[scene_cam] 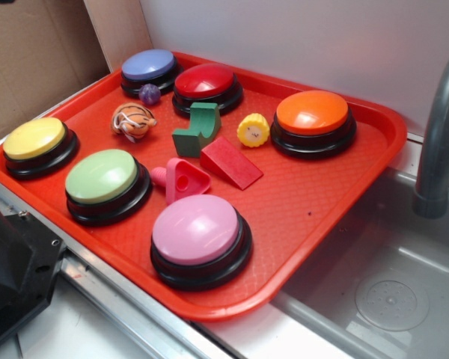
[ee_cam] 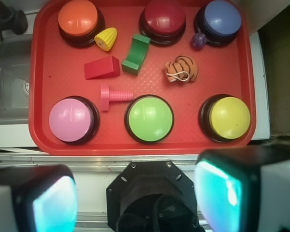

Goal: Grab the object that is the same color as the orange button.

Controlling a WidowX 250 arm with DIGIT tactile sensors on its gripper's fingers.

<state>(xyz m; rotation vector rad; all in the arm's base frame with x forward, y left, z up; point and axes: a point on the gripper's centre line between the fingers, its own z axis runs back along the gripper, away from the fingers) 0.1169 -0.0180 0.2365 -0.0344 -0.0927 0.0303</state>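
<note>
The small orange toy with white and dark stripes [scene_cam: 133,120] [ee_cam: 181,69] lies on the red tray [scene_cam: 314,202] [ee_cam: 48,87], between the purple ball and the yellow button. The orange button [scene_cam: 313,121] [ee_cam: 79,20] stands at the tray's far right corner in the exterior view. In the wrist view my gripper [ee_cam: 135,200] hovers high above the robot base, off the tray's near edge. It is open, with nothing between the fingers. The gripper does not show in the exterior view.
Also on the tray: red [scene_cam: 206,86], blue [scene_cam: 150,69], yellow [scene_cam: 37,144], green [scene_cam: 105,182] and pink [scene_cam: 199,238] buttons, a purple ball [scene_cam: 150,93], a yellow ridged toy [scene_cam: 253,130], a green block [scene_cam: 198,129], a red wedge [scene_cam: 230,161], a pink bolt [scene_cam: 181,179]. A sink [scene_cam: 382,292] and faucet [scene_cam: 438,142] lie right.
</note>
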